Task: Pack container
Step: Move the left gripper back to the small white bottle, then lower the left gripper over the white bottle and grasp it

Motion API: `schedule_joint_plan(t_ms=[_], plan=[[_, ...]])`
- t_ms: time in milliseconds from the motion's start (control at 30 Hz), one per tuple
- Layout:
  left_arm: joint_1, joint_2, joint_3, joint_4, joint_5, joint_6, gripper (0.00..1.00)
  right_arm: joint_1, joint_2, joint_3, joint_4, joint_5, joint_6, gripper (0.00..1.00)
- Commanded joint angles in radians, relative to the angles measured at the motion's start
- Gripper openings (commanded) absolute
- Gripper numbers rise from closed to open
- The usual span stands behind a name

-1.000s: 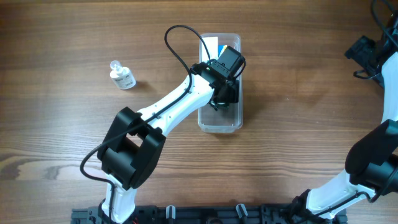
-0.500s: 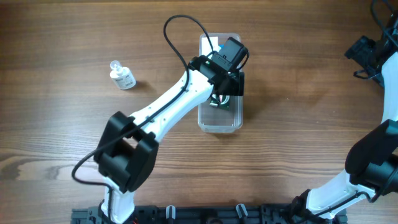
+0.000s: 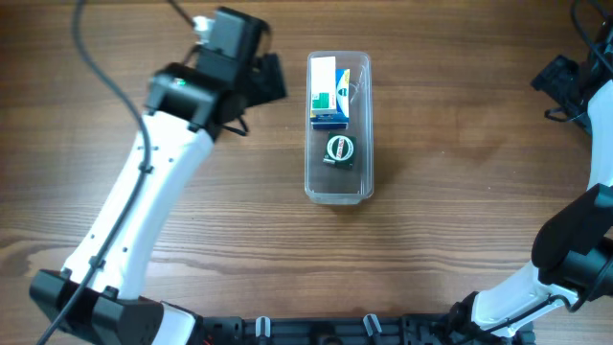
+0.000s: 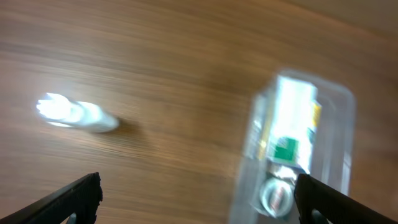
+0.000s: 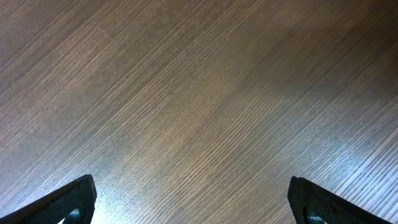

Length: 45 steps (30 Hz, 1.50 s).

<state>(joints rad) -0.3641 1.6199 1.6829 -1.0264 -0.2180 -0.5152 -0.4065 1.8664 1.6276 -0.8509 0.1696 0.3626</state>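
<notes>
1. Overhead: the container [image 3: 310,163] is lying lengthwise on the wooden table [image 3: 460,230], near its middle. Inside it, a white-and-green box [image 3: 327,91] is lying on a blue box at the far end. A round green-and-white item [image 3: 337,149] is sitting just beside the boxes. The left gripper [image 3: 261,79] is hovering left of the container's far end, apart from it. The right gripper [image 3: 563,81] is hanging at the table's right edge, well apart.
2. Left wrist: the picture is blurring, yet the fingers [image 4: 71,199] are showing at both lower corners, spread wide and gripping nothing. The container is lying to the right, and a small clear bottle [image 4: 74,112] is lying to the left.
3. Right wrist: the fingers [image 5: 68,202] are likewise standing wide apart and empty over bare wood.
</notes>
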Motion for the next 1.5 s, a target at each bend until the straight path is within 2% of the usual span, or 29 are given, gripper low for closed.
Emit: schedule_joint_plan(t_ms=[0, 100, 167, 333, 400, 567, 767, 967, 1033, 1467], plan=[[0.098, 0.009, 0.01, -0.029, 0.009, -0.116, 1.0, 0.008, 0.016, -0.001, 0.002, 0.013, 0.011, 1.0], [0.138, 0.013, 0.01, -0.046, 0.204, -0.144, 1.0, 0.008, 0.016, -0.001, 0.002, 0.013, 0.011, 1.0], [0.15, 0.013, 0.01, -0.05, 0.212, -0.182, 1.0, 0.008, 0.016, -0.001, 0.002, 0.014, 0.011, 1.0], [0.181, 0.013, 0.01, -0.219, 0.043, -0.847, 1.0, 0.008, 0.016, -0.001, 0.003, 0.013, 0.011, 1.0], [0.181, 0.013, 0.01, -0.23, 0.034, -0.938, 1.0, 0.008, 0.016, -0.001, 0.002, 0.014, 0.011, 1.0], [0.181, 0.014, 0.01, -0.209, 0.033, -0.937, 1.0, 0.008, 0.016, -0.001, 0.003, 0.014, 0.011, 1.0], [0.232, 0.058, 0.01, -0.201, 0.037, -1.115, 0.99, 0.008, 0.016, -0.001, 0.003, 0.014, 0.011, 1.0], [0.351, 0.13, 0.01, -0.189, 0.096, -1.114, 0.99, 0.008, 0.016, -0.001, 0.003, 0.014, 0.011, 1.0], [0.373, 0.163, 0.01, -0.157, 0.149, -1.059, 0.99, 0.008, 0.016, -0.001, 0.003, 0.014, 0.01, 1.0], [0.373, 0.288, 0.01, -0.066, 0.184, -1.063, 0.99, 0.008, 0.016, -0.001, 0.003, 0.014, 0.011, 1.0]])
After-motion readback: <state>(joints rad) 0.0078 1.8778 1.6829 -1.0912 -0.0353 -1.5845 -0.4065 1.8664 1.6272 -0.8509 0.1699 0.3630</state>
